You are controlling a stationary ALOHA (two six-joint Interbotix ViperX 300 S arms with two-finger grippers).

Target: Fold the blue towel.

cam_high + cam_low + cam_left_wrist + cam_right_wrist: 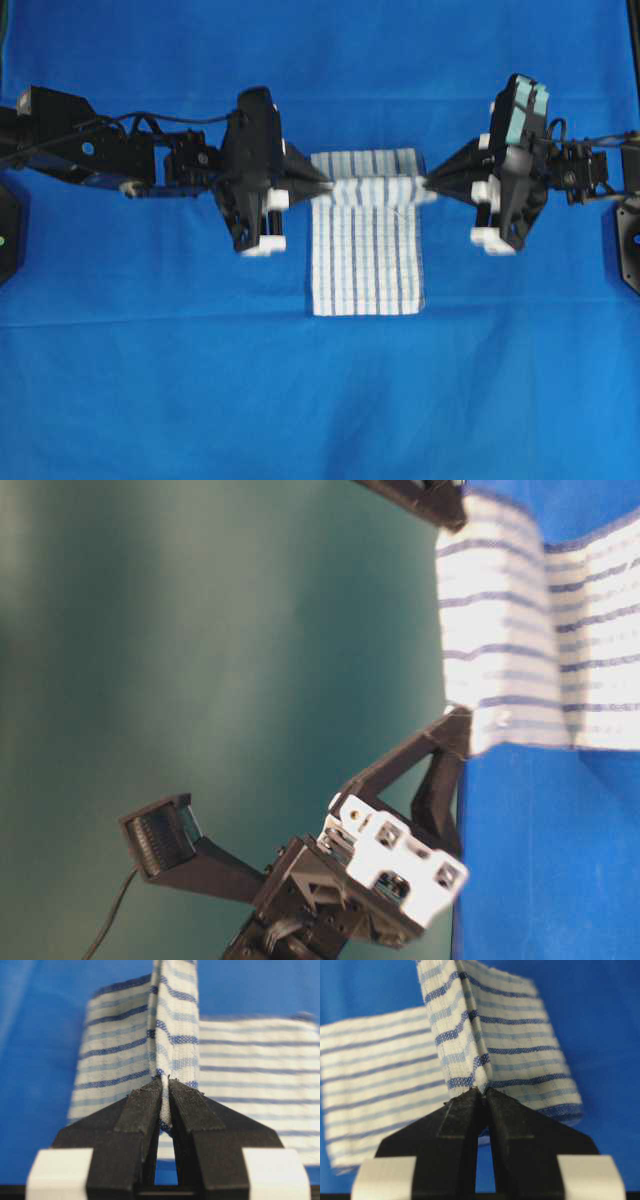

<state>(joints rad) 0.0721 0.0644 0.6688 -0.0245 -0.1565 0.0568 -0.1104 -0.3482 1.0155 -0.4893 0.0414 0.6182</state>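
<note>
Both arms are in on the blue towel — the striped white cloth lying in the middle of the plain blue table cover. The left gripper is clenched on the towel's left edge, the right gripper clamped on the opposite edge, each pinching a doubled thickness of the weave. Between them a band of cloth is lifted clear of the table, while the rest lies flat below it toward the near side of the overhead view, with a shorter strip showing beyond.

This looks like the fold itself in hand: an end raised and ready to be carried across. The next move, I'd judge, calls for both grippers travelling together and level, so the lifted edge lands square on the near edge — then letting go.
</note>
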